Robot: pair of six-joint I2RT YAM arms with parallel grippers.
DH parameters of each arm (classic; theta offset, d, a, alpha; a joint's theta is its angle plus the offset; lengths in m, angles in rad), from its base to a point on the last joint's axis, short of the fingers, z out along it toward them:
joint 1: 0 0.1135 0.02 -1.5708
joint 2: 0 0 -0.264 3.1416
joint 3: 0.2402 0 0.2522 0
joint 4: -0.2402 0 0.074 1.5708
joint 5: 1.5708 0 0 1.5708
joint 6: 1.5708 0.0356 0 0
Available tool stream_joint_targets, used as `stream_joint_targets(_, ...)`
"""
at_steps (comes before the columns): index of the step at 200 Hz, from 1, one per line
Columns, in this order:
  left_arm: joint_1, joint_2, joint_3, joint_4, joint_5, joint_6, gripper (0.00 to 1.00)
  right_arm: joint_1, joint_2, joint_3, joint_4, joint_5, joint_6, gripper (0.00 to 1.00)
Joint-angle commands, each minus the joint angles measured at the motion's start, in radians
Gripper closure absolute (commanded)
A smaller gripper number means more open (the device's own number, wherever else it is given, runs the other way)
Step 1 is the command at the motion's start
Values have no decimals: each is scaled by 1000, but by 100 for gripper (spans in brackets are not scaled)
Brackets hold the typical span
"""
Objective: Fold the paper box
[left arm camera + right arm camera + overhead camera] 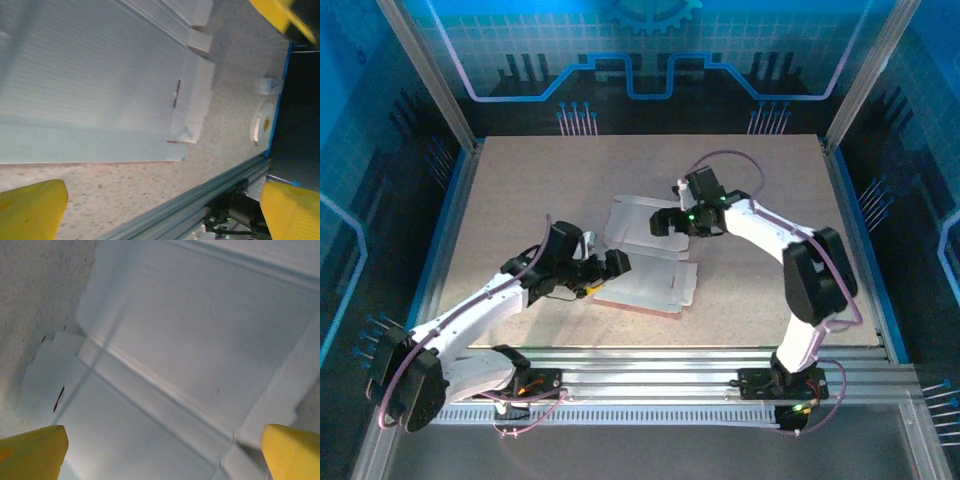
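The paper box (655, 262) lies as a flat die-cut sheet in the middle of the table, pale inner side up, with a pink edge along its near side. My left gripper (618, 263) is open at the sheet's left near edge. In the left wrist view the sheet (90, 85) lies ahead of the open left gripper (162, 207), which has bare table between its yellow fingertips (32, 207). My right gripper (670, 222) hovers open over the sheet's far part. The right wrist view has creases and flaps of the sheet (200, 330) under the open right gripper (162, 452).
An aluminium rail (670, 365) runs along the table's near edge, with the right arm's base (790, 380) on it. Blue borders and frame posts ring the table. A small white round part (262, 122) and a white block (267, 85) sit by the blue edge.
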Motion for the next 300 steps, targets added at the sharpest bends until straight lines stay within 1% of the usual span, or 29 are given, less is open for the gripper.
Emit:
stream_joint_targets(1, -47, 77, -15, 124, -22, -122, 1, -13, 132, 147, -59, -21, -48, 0)
stream_joint_targets(16, -73, 127, 3, 117, -40, -126, 1, -14, 198, 215, -69, -16, -47, 0)
stream_joint_targets(44, -131, 208, 20, 189, -51, -152, 1, -24, 297, 313, -87, -17, -42, 0)
stream_joint_targets(56, -158, 261, 39, 185, -63, -158, 1, -28, 332, 341, -93, -19, -48, 0)
stream_joint_targets(80, -189, 321, 50, 192, -112, -196, 1, -37, 352, 331, -82, 7, -60, 0)
stream_joint_targets(105, -187, 375, 57, 160, -134, -197, 1, -61, 362, 294, -90, 19, -40, 0)
stream_joint_targets(114, -187, 394, 49, 177, -133, -205, 1, -69, 355, 264, -87, 15, -32, 0)
stream_joint_targets(129, -188, 415, 33, 206, -138, -210, 1, -78, 308, 176, -54, 21, -38, 0)
stream_joint_targets(155, -164, 444, 60, 171, -168, -181, 1, -86, 205, 33, -18, 53, -45, 0)
stream_joint_targets(179, -101, 486, 95, 148, -148, -137, 1, -98, 92, -105, 28, 65, -32, 0)
stream_joint_targets(207, -20, 531, 157, 106, -131, -52, 1, -100, -23, -236, 62, 64, 2, 0)
stream_joint_targets(236, 56, 610, 283, 53, -124, 36, 1, -97, -153, -386, 96, 54, 62, 0)
stream_joint_targets(260, 99, 689, 410, 62, -108, 68, 1, -78, -247, -491, 108, 47, 119, 0)
stream_joint_targets(275, 104, 752, 520, 60, -115, 101, 1, -42, -313, -547, 120, 39, 172, 0)
stream_joint_targets(285, 109, 789, 595, 44, -121, 125, 1, -9, -361, -572, 108, 56, 216, 0)
stream_joint_targets(300, 109, 801, 663, 28, -124, 136, 1, 52, -460, -608, 106, 73, 279, 0)
